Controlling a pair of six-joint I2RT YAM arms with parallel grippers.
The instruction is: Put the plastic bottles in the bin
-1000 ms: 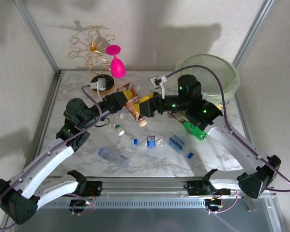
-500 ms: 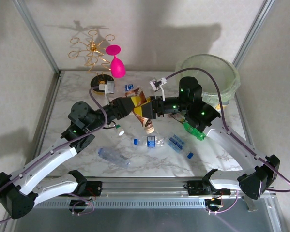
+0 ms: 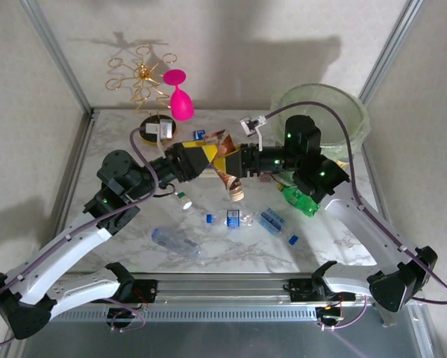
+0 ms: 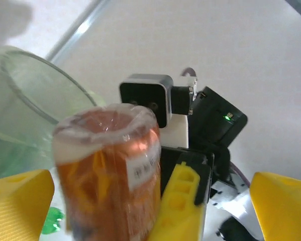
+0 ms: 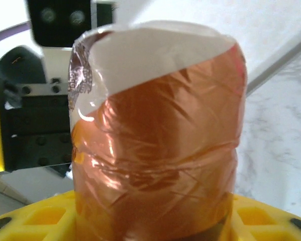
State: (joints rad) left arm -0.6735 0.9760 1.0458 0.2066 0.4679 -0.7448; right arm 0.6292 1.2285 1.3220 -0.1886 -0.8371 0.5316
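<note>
**Bottle held right, bin at two o'clock**

Top view: the orange bottle (image 3: pixel 231 183) hangs over mid-table, long axis roughly twelve to six, cap low. The right gripper (image 3: pixel 232 159) clamps its middle. The left gripper (image 3: pixel 205 158) faces it, jaws spread. The bin (image 3: pixel 355 119) lies at two o'clock, nearer the right arm.

Left wrist: fingers (image 4: pixel 19 206) stand clear of the bottle.

Right wrist: pads (image 5: pixel 44 221) press its sides.

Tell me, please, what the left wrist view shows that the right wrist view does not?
The left wrist view adds the pale-green bin at its left. The right wrist view adds the marble table. Both share the orange bottle, with the yellow jaws of the right gripper closed on it.
</note>
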